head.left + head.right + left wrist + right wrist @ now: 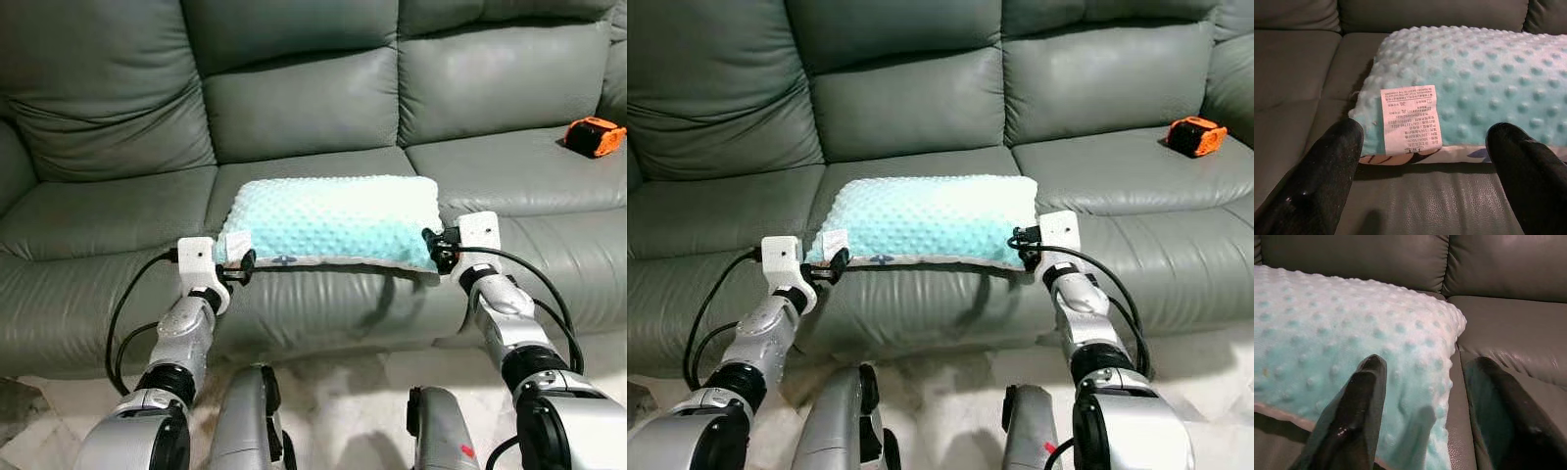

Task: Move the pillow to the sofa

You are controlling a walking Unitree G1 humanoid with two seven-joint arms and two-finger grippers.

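Observation:
A mint-green dotted pillow [333, 220] lies flat on the middle seat cushion of the grey-green leather sofa [294, 108], near the seat's front edge. My left gripper [238, 266] sits at the pillow's left end, open; in the left wrist view the white label [1410, 119] on that end faces the gap between the fingers [1327, 176], which do not touch it. My right gripper [441, 250] is at the right end, open, with one finger [1359, 401] in front of the pillow's corner [1415, 352] and the other over bare leather.
An orange and black object [595, 135] rests on the right seat cushion. Black cables [127, 304] loop from both wrists. Pale tiled floor [333, 377] lies between the sofa front and my legs [245, 421].

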